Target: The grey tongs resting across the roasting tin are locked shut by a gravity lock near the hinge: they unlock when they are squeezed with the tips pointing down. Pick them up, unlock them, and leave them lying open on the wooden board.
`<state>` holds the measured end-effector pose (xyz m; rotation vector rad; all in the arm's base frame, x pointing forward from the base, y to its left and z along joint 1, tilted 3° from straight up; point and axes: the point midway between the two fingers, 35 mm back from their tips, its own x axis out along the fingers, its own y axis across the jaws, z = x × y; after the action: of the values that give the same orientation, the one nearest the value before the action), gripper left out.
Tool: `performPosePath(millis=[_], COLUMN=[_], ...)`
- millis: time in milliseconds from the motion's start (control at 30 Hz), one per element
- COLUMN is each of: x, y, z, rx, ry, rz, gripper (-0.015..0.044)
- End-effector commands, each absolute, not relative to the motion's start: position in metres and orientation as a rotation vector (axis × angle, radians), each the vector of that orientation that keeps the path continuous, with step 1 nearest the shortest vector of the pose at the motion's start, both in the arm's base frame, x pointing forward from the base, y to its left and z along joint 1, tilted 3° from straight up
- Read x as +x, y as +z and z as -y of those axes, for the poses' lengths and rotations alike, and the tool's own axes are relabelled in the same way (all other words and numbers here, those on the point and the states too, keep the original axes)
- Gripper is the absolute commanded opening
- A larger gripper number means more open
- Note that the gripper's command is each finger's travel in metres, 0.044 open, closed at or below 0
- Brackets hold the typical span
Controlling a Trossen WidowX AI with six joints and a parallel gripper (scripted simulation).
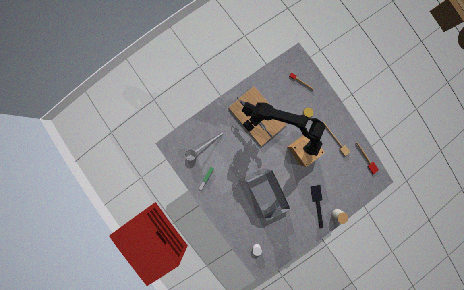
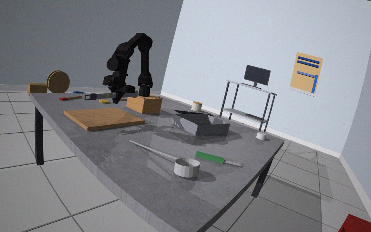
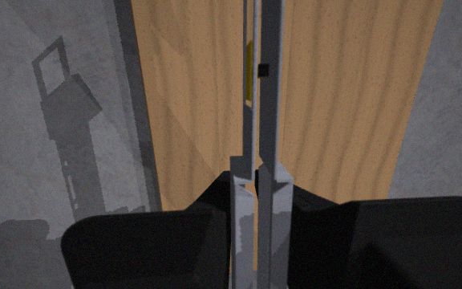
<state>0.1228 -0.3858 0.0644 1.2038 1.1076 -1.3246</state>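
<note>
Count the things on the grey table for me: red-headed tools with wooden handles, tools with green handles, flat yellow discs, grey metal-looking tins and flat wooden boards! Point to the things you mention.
Red-headed tools with wooden handles (image 1: 293,75) (image 1: 373,168) (image 2: 62,99): 2
Green-handled tool with a pale tip (image 1: 208,174) (image 2: 209,157): 1
Flat round yellow disc (image 1: 308,112) (image 2: 103,101): 1
Grey rectangular tin (image 1: 279,189) (image 2: 213,129): 1
Flat brown wooden board (image 1: 253,94) (image 2: 103,116) (image 3: 335,100): 1
Total: 6
</note>
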Motion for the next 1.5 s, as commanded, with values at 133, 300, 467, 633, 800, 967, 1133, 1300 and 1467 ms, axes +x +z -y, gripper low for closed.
performPosePath(millis=[133,300,467,633,800,967,1133,1300,1467], x=[0.123,0.123,0.123,0.122,0.122,0.122,0.121,0.121,0.121], y=[0.054,0.046,0.038,0.03,0.022,0.02,0.019,0.019,0.019], z=[0.387,0.388,0.388,0.388,0.388,0.388,0.387,0.387,0.387], rx=[1.204,1.204,1.204,1.204,1.204,1.204,1.208,1.208,1.208], ry=[-1.323,-1.323,-1.323,-1.323,-1.323,-1.323,-1.328,-1.328,-1.328], rz=[-1.099,-1.099,-1.1,-1.1,-1.1,-1.1,-1.108,-1.108,-1.108], gripper=[-0.015,-0.015,-0.015,-0.015,-0.015,-0.015,-0.0019,0.0113,0.0244])
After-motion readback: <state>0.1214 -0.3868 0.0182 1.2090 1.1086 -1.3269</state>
